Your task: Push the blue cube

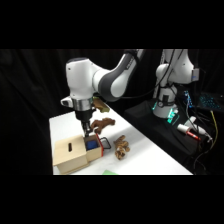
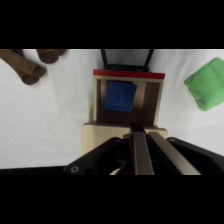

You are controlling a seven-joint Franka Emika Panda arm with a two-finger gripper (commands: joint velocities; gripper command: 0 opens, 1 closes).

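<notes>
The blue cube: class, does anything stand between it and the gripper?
Nothing visible does. In the wrist view the blue cube lies in the open drawer of the wooden box, and the gripper sits just short of it with a bare gap between.

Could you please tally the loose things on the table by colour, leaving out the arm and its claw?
Blue: 1, the blue cube in the open drawer.
Tan: 1, the wooden box.
Brown: 2, a dark brown piece and a lighter brown piece.
Green: 1, a green block.
Total: 5.
</notes>
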